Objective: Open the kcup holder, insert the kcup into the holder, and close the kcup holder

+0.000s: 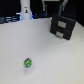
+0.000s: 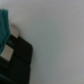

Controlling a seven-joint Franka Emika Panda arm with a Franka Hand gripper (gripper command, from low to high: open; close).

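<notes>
my claw [image 2: 5, 31] by holder [image 1: 62, 27] top, jaws: can't tell if apart | holder just under claw, tray looks shut | kcup [image 1: 28, 63] well away on desk [image 1: 50, 60] | risk: box slides not tray, pull off-axis

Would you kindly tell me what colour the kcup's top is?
Green and blue, on the kcup; clearest in the exterior view.

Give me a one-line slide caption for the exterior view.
Closed black kcup holder at the exterior view's right, green-and-blue-topped kcup alone on the white table.
</notes>
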